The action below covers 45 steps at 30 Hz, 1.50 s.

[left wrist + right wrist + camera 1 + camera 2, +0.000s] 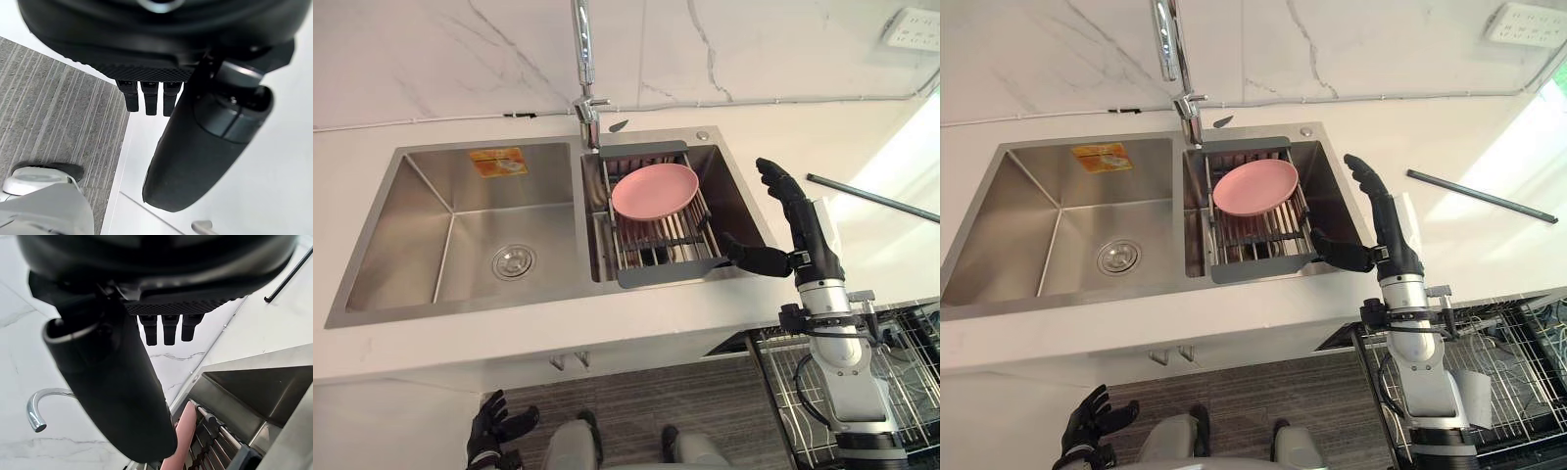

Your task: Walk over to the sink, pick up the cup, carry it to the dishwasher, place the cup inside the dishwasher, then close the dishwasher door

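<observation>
Hovering at the right edge of the sink (pixel 460 315), the right hand (pixel 803 230) has straight, spread fingers (pixel 773 178) holding nothing, thumb near the drain rack's (pixel 656 247) front corner. A pink plate (pixel 654 190) lies on that rack in the right basin, below the tap (pixel 582 59). Left hand (pixel 494 426) hangs low by the floor, fingers relaxed, empty. Dishwasher rack (pixel 901 364) sits pulled out below the worktop (pixel 431 348), right side. Cannot tell where the cup is.

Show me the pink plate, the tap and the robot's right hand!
pink plate (pixel 654 189): left eye view, middle of its face.
tap (pixel 580 39): left eye view, its upright pipe.
right hand (pixel 802 229): left eye view, its palm.
</observation>
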Motion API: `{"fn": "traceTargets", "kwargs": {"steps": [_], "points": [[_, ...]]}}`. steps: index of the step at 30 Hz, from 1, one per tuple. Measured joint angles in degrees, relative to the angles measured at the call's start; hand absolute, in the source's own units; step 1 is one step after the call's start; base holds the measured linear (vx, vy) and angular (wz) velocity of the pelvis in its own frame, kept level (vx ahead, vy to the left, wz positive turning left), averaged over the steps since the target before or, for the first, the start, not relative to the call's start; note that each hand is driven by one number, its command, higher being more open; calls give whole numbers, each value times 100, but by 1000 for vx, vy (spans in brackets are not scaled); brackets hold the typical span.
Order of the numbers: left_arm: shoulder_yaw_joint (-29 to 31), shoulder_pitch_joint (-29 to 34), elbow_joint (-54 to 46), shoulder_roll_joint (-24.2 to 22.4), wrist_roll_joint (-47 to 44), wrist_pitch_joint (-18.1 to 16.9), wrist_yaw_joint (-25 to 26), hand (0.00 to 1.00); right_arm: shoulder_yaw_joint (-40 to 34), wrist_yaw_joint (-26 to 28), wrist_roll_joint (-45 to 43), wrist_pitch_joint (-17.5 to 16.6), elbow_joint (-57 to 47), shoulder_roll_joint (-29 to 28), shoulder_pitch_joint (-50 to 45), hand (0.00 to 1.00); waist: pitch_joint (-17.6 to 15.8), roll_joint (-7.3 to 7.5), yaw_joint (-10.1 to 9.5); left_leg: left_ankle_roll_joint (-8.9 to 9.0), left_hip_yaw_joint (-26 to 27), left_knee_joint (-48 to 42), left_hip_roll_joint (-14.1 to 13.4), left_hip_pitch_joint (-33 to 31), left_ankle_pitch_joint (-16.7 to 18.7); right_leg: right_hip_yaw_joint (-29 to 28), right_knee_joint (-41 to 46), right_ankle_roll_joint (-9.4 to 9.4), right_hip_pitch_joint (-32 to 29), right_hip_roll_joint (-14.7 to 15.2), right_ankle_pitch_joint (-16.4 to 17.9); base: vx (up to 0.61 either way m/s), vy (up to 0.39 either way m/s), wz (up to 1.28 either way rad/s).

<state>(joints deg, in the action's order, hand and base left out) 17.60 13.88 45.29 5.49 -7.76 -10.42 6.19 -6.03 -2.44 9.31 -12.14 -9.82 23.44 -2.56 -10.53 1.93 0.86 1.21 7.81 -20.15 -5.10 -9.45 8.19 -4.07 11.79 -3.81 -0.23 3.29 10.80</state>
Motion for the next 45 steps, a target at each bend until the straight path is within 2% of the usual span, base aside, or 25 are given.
{"fn": "traceTargets", "kwargs": {"steps": [1,2,10,15,20,34,45], "points": [[-3,2,0,1,2,0,-1,90,2,30,26,-1,1,41,-47,90,22,2,2,0,-25,31,13,23,0,30,-114,-2,80,11,-26,94,-16,11],[-119,64,200,8,99,-1,-10,90,253,124,333,-6,179,123,-63,90,243,113,10,17,-237,968,221,298,-598,213,-725,35,303,96,-395,43,-7,6],[-146,53,200,5,99,2,-11,90,252,76,445,-5,182,52,-62,90,243,112,7,16,-249,1118,266,365,-676,268,-733,31,311,152,-393,0,0,2],[-450,-8,193,-4,99,13,-11,90,250,-178,805,101,258,-141,-43,90,243,110,-14,-18,-305,1683,382,590,-989,375,-734,13,312,239,-388,-4,-7,9],[-704,-45,192,6,98,51,-13,90,248,-461,1304,190,269,-104,86,90,229,140,-92,-24,-322,2264,431,845,-1301,416,-706,-26,298,265,-363,-11,-4,2],[-799,-38,209,41,94,53,-1,90,317,-562,1798,270,1113,355,493,90,225,137,-131,-82,-518,2507,569,806,-1480,617,-676,-118,228,354,-301,-5,1,8],[-821,-66,197,54,48,52,3,90,446,-759,2407,530,1676,382,1121,90,9,127,-164,-102,-625,2506,632,701,-1493,740,-667,-157,177,410,-275,-3,1,6]]}}
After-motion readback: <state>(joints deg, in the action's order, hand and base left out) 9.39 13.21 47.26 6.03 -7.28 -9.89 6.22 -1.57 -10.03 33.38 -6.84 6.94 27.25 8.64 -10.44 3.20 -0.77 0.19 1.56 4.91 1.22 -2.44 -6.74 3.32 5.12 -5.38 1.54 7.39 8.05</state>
